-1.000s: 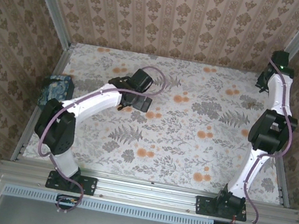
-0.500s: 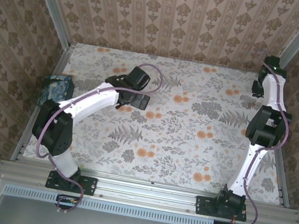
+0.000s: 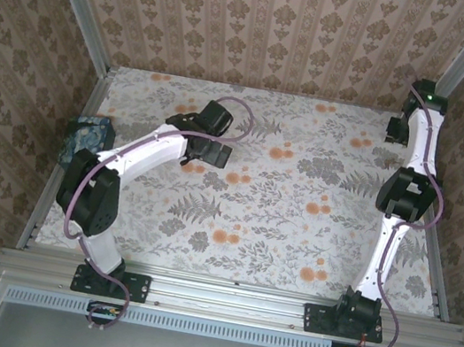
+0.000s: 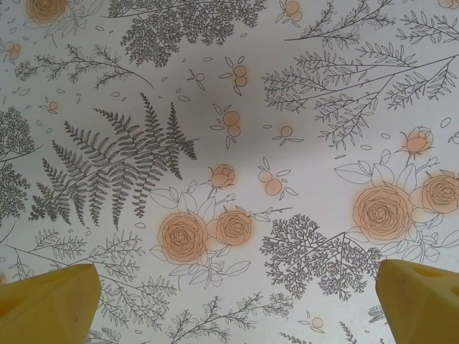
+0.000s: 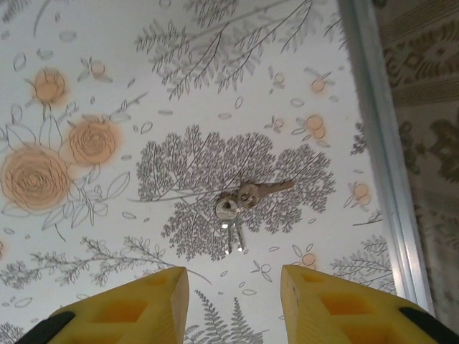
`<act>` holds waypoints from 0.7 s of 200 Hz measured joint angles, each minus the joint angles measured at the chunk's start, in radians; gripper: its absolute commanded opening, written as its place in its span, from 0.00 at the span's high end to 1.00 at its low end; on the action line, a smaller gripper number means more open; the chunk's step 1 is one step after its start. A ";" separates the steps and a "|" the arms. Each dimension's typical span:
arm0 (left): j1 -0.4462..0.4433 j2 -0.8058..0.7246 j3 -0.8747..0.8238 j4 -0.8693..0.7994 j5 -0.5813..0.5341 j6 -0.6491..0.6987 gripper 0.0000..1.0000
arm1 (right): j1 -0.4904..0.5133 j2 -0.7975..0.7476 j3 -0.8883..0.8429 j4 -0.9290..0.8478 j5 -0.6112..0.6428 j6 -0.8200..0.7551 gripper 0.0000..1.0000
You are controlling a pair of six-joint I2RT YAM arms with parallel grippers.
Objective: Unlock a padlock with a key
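The right gripper [image 5: 233, 276] is hovering, fingers partly spread and empty; the key bunch [image 5: 240, 206] is lying on the desk [image 5: 107, 236] at their 12 o'clock, longest key pointing toward 2. The left gripper [image 4: 237, 287], gaping wide, is sitting farther off.

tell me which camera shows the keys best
Right wrist: the keys lie on the tablecloth ahead of the right tool. From the top external they are too small to tell; the left wrist faces another patch.

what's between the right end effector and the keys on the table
Only bare floral-print table surface lies between the right end effector and the small silver metal key bunch, seen in the right wrist view.
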 measured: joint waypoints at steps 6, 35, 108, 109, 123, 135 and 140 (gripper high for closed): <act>0.001 0.000 0.000 0.000 0.000 0.000 0.00 | 0.002 -0.008 -0.035 0.013 -0.012 0.003 0.59; 0.005 0.010 0.013 0.000 0.000 0.000 0.00 | 0.015 -0.060 -0.219 0.072 -0.053 0.045 0.56; 0.004 0.011 0.014 -0.003 -0.008 -0.001 0.00 | -0.014 -0.077 -0.251 0.116 -0.040 0.088 0.67; 0.005 0.011 0.014 -0.003 -0.008 -0.001 0.00 | -0.014 -0.077 -0.251 0.116 -0.039 0.088 0.67; 0.004 0.011 0.014 -0.003 -0.008 -0.001 0.00 | -0.027 -0.077 -0.251 0.116 -0.032 0.088 0.69; 0.004 0.011 0.014 -0.003 -0.008 -0.001 0.00 | -0.036 -0.077 -0.251 0.118 -0.031 0.089 0.65; 0.004 0.011 0.014 -0.003 -0.008 -0.001 0.00 | -0.038 -0.077 -0.253 0.122 -0.030 0.088 0.64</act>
